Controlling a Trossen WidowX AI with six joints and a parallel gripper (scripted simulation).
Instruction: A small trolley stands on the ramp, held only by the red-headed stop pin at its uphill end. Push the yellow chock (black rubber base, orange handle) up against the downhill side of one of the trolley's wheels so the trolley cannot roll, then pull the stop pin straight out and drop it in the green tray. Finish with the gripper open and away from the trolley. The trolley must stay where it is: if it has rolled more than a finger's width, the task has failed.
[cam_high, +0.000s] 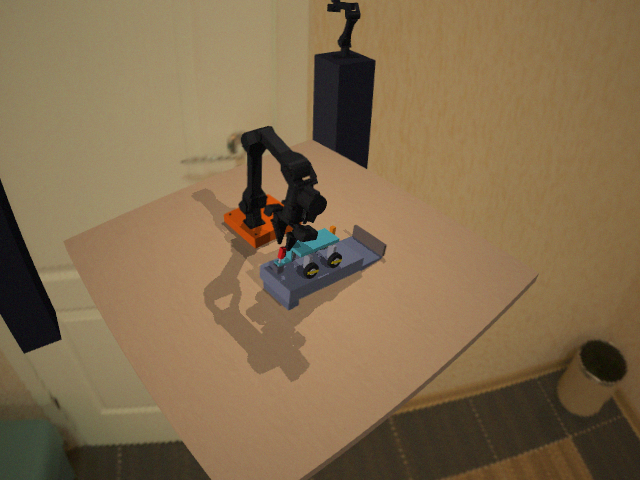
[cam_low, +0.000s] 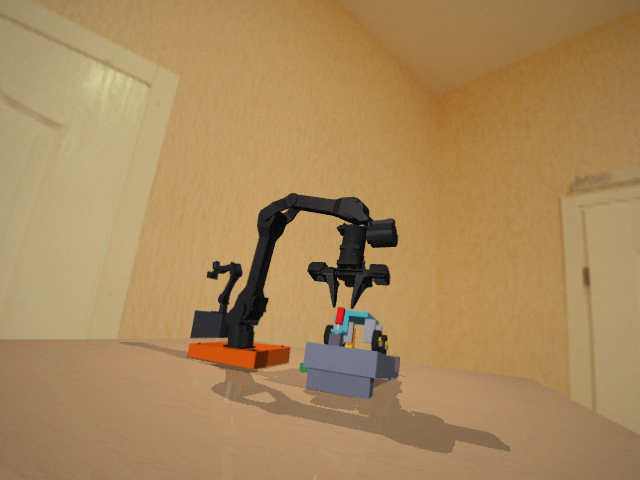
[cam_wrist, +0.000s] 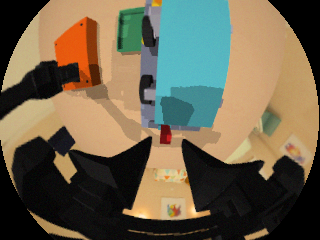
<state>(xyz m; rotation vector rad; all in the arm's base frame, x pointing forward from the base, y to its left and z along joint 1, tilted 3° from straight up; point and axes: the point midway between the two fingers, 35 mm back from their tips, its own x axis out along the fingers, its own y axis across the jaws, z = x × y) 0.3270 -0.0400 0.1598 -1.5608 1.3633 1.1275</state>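
Note:
The trolley (cam_high: 317, 241) (cam_low: 361, 317) (cam_wrist: 190, 47) has a cyan deck and black wheels and stands on the grey ramp (cam_high: 310, 283) (cam_low: 338, 369). The red-headed stop pin (cam_high: 281, 253) (cam_low: 340, 314) (cam_wrist: 166, 135) stands upright at the trolley's uphill end. My gripper (cam_high: 285, 240) (cam_low: 343, 304) (cam_wrist: 167, 140) is open and points down, its fingertips just above the pin head and either side of it, holding nothing. The chock's orange handle (cam_high: 332, 228) shows by the trolley's far side near the downhill end. The green tray (cam_wrist: 130, 30) (cam_low: 302, 367) lies beside the ramp, towards the arm's base.
The arm's orange base plate (cam_high: 250, 227) (cam_low: 237, 355) (cam_wrist: 76, 50) is bolted to the table close behind the ramp. The ramp ends in a low grey wall (cam_high: 369, 240). A dark pedestal (cam_high: 343, 108) stands at the table's far corner.

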